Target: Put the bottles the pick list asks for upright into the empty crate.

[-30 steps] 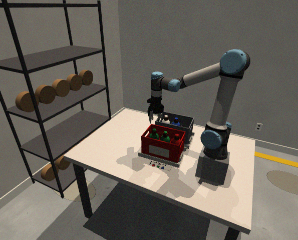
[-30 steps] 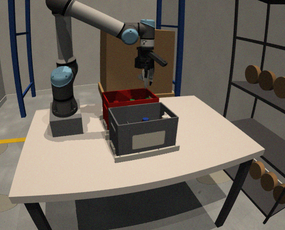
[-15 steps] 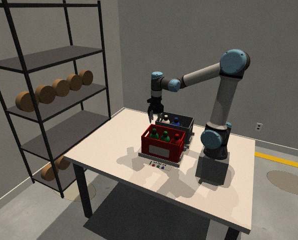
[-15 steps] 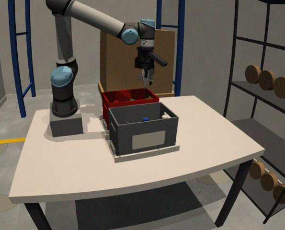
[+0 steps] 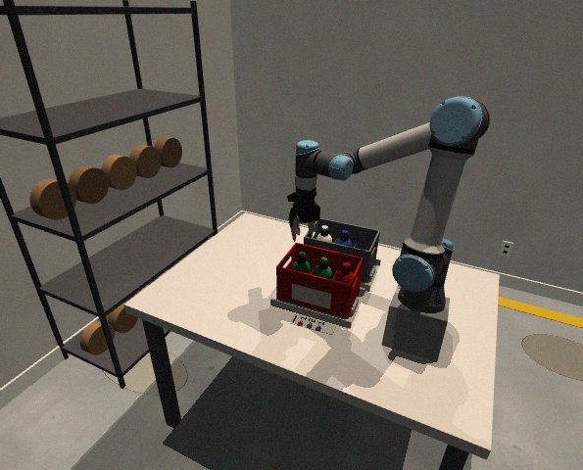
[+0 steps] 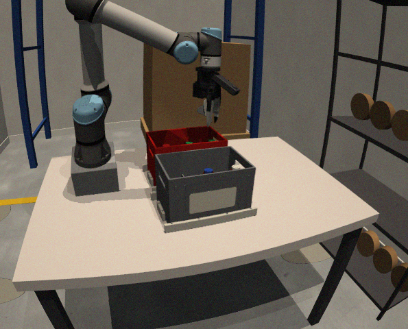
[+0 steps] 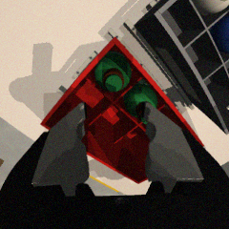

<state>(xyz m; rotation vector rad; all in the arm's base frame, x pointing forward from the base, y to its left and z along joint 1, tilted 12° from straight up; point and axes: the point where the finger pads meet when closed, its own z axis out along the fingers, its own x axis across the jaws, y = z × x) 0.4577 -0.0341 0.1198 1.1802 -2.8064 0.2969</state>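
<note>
While the gripper [image 5: 303,236] [image 6: 212,123] [image 7: 114,103] hangs released, its fingers apart, two green bottles [image 5: 322,270] [image 6: 188,142] [image 7: 114,82] and a red one [image 5: 345,273] [image 6: 166,145] stand in the red crate [image 5: 283,285] [image 6: 151,152] [image 7: 162,96], the grey crate [image 5: 368,248] [image 6: 177,201] [image 7: 191,64] at its one o'clock from above!

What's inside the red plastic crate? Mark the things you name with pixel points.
In the red plastic crate [image 5: 287,293] [image 6: 150,159] [image 7: 78,91], two green-capped bottles [image 5: 301,261] [image 7: 113,78] and one red-capped bottle [image 5: 345,271] show. Its front wall hides their lower parts in the top view.
</note>
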